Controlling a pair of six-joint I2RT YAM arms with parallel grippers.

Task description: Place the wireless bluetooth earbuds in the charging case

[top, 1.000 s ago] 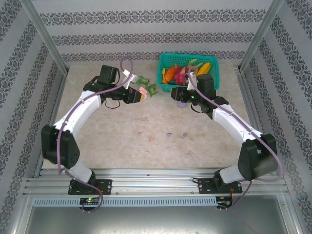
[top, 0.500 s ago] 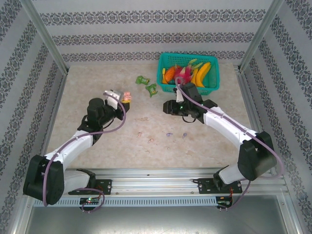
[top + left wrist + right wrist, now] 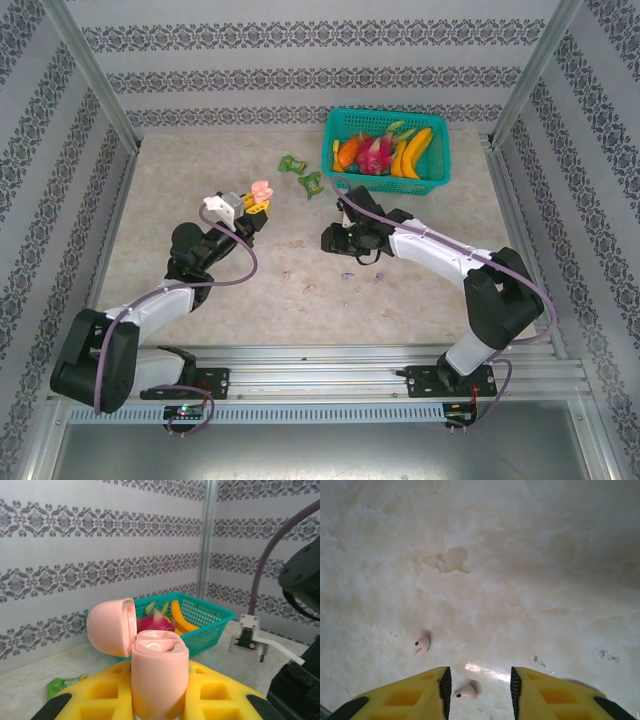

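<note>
My left gripper [image 3: 255,200] is raised over the left part of the table, shut on the pink charging case [image 3: 159,680]. The case stands upright between the yellow fingers [image 3: 95,695] with its lid [image 3: 111,626] hinged open to the left. My right gripper [image 3: 479,690] hangs low over the table's middle [image 3: 328,240], jaws open. One pale pink earbud [image 3: 465,692] lies on the table between its fingertips, close to the left one. Another pink earbud [image 3: 421,646] lies a little further out to the left. Two pale purple earbuds [image 3: 347,275] [image 3: 378,278] lie near the right forearm.
A teal basket [image 3: 330,140] of toy fruit stands at the back right, also seen behind the case [image 3: 215,622]. Two green crumpled wrappers [image 3: 292,164] [image 3: 311,183] lie left of it. Patterned walls and metal posts enclose the beige table.
The left arm has moved a little to the left, carrying the open pink case. The right arm has swung left and down over the pink earbuds, its jaws narrowing somewhat.
</note>
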